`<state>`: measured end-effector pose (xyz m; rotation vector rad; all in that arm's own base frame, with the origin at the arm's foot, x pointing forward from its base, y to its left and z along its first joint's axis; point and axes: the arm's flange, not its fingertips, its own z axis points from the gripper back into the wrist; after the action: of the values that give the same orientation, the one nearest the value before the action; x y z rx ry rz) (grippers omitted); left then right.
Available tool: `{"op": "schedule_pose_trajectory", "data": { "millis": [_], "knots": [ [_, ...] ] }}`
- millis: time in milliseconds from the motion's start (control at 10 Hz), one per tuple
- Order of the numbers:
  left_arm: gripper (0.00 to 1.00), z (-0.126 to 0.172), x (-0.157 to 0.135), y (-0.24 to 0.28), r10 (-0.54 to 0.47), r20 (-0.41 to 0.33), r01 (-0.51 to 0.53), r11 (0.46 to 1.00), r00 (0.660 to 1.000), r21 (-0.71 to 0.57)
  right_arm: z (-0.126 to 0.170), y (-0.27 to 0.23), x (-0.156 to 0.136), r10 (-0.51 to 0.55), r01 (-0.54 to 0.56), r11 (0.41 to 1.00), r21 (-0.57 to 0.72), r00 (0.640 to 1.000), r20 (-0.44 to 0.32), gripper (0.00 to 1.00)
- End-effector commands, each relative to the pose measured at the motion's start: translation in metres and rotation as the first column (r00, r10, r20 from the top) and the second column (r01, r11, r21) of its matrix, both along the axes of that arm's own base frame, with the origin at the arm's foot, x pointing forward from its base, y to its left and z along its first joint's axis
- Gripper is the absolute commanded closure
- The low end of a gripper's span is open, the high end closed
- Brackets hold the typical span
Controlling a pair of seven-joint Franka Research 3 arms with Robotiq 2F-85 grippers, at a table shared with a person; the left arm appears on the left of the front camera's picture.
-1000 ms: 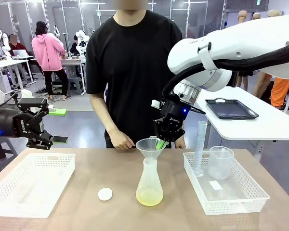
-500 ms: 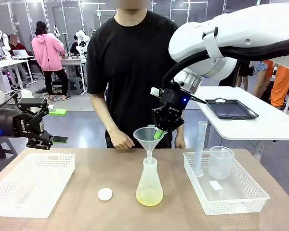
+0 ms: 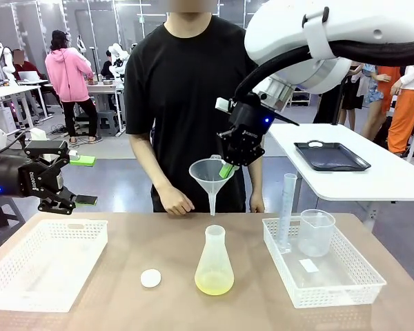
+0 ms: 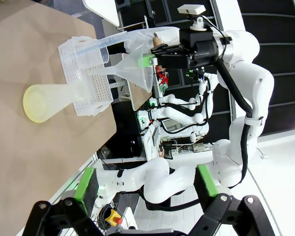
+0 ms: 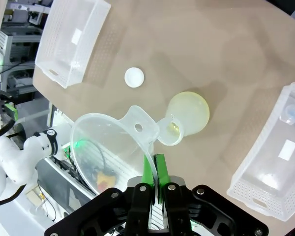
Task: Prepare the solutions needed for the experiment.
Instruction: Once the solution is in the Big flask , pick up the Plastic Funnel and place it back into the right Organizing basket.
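The bench (image 3: 159,241) carries two white mesh baskets: the left one (image 3: 41,265) and the right one (image 3: 331,283), which holds a beaker (image 3: 316,233) and a tall cylinder (image 3: 288,207). Above the left basket, the left tool (image 3: 72,181) hangs with its jaws apart. The right tool (image 3: 228,165) is clamped on the rim of a clear funnel (image 3: 208,176), whose spout hangs above the flask (image 3: 214,258), not touching it. The flask stands mid-bench with the solutions (image 3: 214,281), a shallow yellow-green layer, at its bottom. A white cap (image 3: 150,278) lies to its left.

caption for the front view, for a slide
Robot's right hand holds a funnel above the flask of yellow liquid.
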<state>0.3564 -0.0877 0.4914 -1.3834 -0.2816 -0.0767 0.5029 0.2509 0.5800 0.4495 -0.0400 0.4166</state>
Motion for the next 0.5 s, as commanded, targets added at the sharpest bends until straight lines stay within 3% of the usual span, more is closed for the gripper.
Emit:
{"op": "schedule_pose_trajectory", "data": {
  "millis": [0,400],
  "knots": [
    [0.00,0.002,0.000,-0.001,0.007,0.007,-0.007,1.000,1.000,0.000,0.012,0.003,-0.006,-0.043,0.044,0.999,-0.027,0.998,0.049,1.00],
    [0.00,0.002,0.000,-0.001,0.007,0.007,-0.007,1.000,1.000,0.000,0.032,0.004,-0.021,-0.085,0.090,0.994,-0.059,0.994,0.075,1.00]
  ]
}}
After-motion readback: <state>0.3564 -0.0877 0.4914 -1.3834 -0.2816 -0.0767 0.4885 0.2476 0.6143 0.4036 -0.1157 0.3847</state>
